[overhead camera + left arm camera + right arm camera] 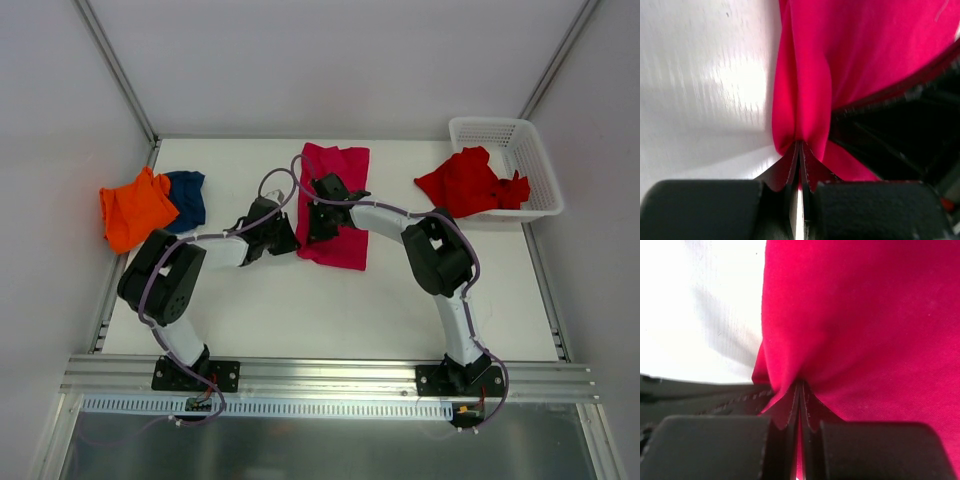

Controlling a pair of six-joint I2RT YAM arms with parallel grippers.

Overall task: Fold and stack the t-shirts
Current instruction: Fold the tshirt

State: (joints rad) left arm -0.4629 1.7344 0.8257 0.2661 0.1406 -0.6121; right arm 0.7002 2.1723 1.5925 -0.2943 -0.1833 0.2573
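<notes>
Both grippers hold the pink t-shirt at the middle of the table.

The pink t-shirt [345,165] lies partly folded on the white table [300,310], toward its far edge. The left gripper [799,150] is closed on a fold at the shirt's left edge, and the right gripper [800,387] is closed on the same edge just beside it. At the far left, an orange t-shirt [135,208] touches a blue t-shirt [188,195]. At the far right, a red t-shirt [465,182] hangs over the rim of a white basket [541,165].
</notes>
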